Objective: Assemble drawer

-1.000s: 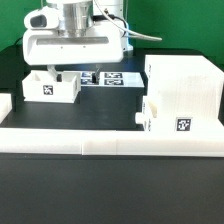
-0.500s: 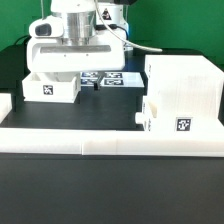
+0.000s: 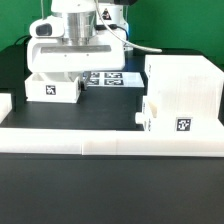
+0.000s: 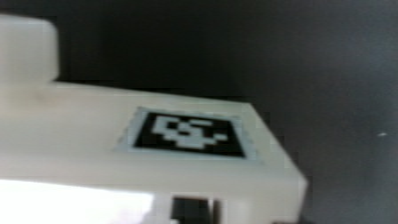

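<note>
The large white housing stands at the exterior view's right. One small white tray with a tag sits at the housing's front low corner. The other tray lies at the left, its tag facing front. My gripper is low at this left tray's right wall, fingers apart, holding nothing. The wrist view is filled by this tray's tagged wall from very close, with a dark fingertip at the picture's edge. The fingertips are mostly hidden behind the tray in the exterior view.
The marker board lies flat between the left tray and the housing. A long low white rail edges the black table in front. A small white block sits at the far left edge.
My gripper has moved slightly down at the left tray's right wall. The left tray has shifted slightly right; the other tray and housing have not moved.
</note>
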### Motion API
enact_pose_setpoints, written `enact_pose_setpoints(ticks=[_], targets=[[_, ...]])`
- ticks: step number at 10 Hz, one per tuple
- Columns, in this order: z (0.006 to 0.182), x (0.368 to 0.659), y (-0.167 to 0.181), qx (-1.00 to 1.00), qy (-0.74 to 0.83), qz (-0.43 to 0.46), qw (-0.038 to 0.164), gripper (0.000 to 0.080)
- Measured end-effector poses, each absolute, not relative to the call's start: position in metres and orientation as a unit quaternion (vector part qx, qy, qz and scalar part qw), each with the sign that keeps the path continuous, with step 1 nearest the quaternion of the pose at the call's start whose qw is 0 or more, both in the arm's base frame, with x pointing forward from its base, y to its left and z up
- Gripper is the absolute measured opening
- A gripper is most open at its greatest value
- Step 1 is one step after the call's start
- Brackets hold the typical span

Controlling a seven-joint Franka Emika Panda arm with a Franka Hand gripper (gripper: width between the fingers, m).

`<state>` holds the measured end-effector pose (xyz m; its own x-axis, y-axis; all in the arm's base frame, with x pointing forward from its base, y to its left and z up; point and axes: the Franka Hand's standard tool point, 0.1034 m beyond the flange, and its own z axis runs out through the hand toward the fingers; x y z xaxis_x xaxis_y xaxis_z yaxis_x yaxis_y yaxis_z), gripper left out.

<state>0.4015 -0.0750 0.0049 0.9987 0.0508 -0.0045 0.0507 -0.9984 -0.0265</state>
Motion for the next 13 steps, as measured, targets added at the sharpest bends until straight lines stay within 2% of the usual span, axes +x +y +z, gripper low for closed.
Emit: enact_pose_setpoints(ticks=[1,7,9,11,12,13], targets=[[0.005,0.402,-0.075,-1.0,-0.027,0.002,0.013,0.0042],[0.007,0.404,-0.07,-0.999,-0.039,0.004,0.014,0.0042],[0.028,0.433,-0.041,-0.996,-0.088,0.012,0.018,0.0042],[0.05,0.465,-0.027,-0.994,-0.106,0.006,0.022,0.0042],[0.057,0.478,-0.022,-0.993,-0.12,0.002,0.024,0.0042],[0.057,0.478,-0.022,-0.991,-0.129,0.0,0.023,0.0042]])
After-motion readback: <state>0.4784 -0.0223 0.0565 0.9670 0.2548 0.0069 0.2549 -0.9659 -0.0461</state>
